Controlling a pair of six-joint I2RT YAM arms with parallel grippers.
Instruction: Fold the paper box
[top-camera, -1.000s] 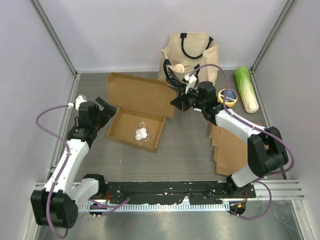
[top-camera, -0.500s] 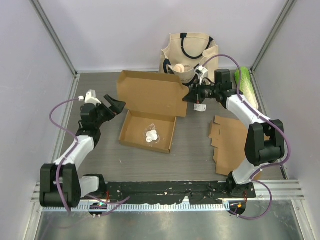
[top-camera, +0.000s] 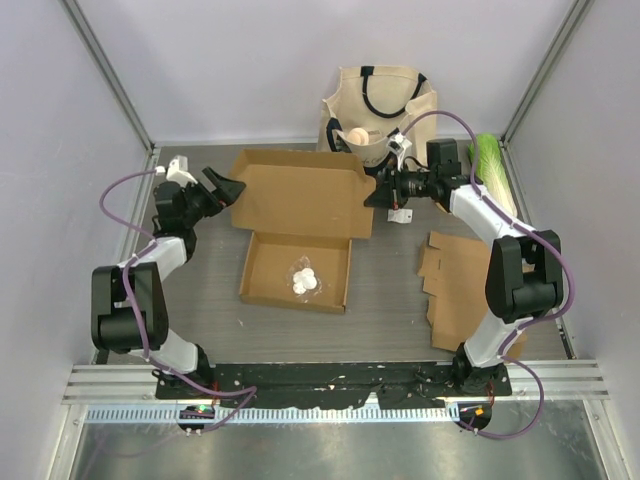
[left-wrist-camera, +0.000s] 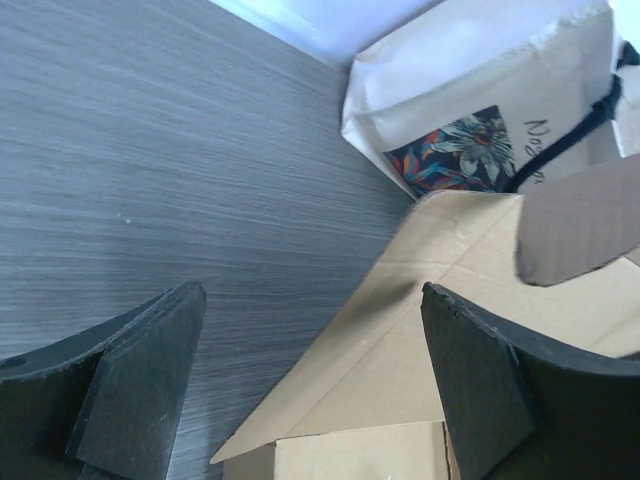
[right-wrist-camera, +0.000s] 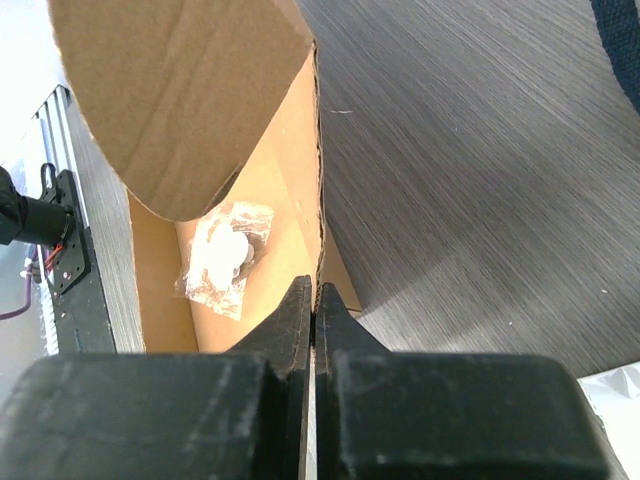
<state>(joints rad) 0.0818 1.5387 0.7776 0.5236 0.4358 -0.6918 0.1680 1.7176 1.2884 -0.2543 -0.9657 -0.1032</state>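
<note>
The brown paper box (top-camera: 297, 272) lies open mid-table with a white plastic-wrapped item (top-camera: 304, 281) in its tray. Its lid (top-camera: 300, 195) stands raised behind the tray. My right gripper (top-camera: 373, 194) is shut on the lid's right edge (right-wrist-camera: 318, 200), which runs up from between the fingertips in the right wrist view. My left gripper (top-camera: 227, 187) is open at the lid's left edge, touching nothing. In the left wrist view the lid's edge (left-wrist-camera: 400, 350) lies between the spread fingers (left-wrist-camera: 150, 370).
A canvas tote bag (top-camera: 378, 112) stands behind the lid. A flat cardboard sheet (top-camera: 465, 290) lies at the right. A yellow tape roll (top-camera: 457, 193) and a green cabbage (top-camera: 493, 177) sit at the far right. A white packet (top-camera: 400, 214) lies under the right gripper.
The box has shifted right and squared to the table, the lid raised by my right gripper. My left arm has swung up toward the lid's left edge, still open.
</note>
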